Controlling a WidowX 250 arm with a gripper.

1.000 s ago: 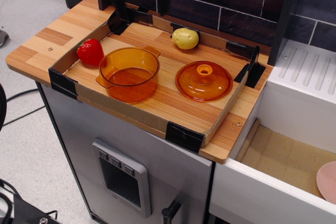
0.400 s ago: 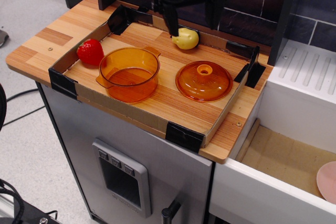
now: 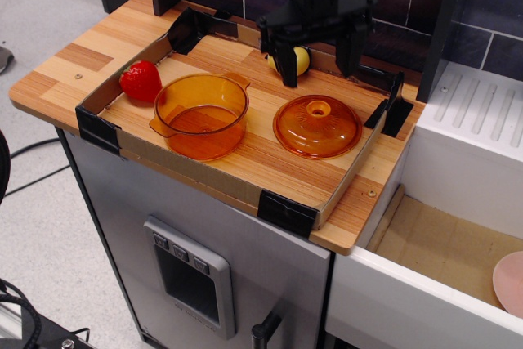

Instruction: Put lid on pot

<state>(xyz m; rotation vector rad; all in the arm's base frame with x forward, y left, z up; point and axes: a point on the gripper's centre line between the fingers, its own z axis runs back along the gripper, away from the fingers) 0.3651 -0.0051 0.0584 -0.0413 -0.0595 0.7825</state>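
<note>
The amber-orange lid [image 3: 317,127] lies flat on the wooden tray floor at the right, knob up. The deep amber-orange pot [image 3: 201,114] stands upright and uncovered to its left, apart from the lid. My black gripper [image 3: 319,69] hangs above and just behind the lid, its two fingers spread wide and empty. It is not touching the lid.
A red strawberry [image 3: 140,81] lies left of the pot. A yellow fruit [image 3: 300,59] sits behind the gripper's left finger, partly hidden. The cardboard tray wall [image 3: 188,171] with black corners rings the work area. A white sink [image 3: 458,259] with a pink plate [image 3: 511,282] is at the right.
The gripper has moved from the back left to the right and down, now hovering over the lid's far side. Lid, pot and fruit have not moved.
</note>
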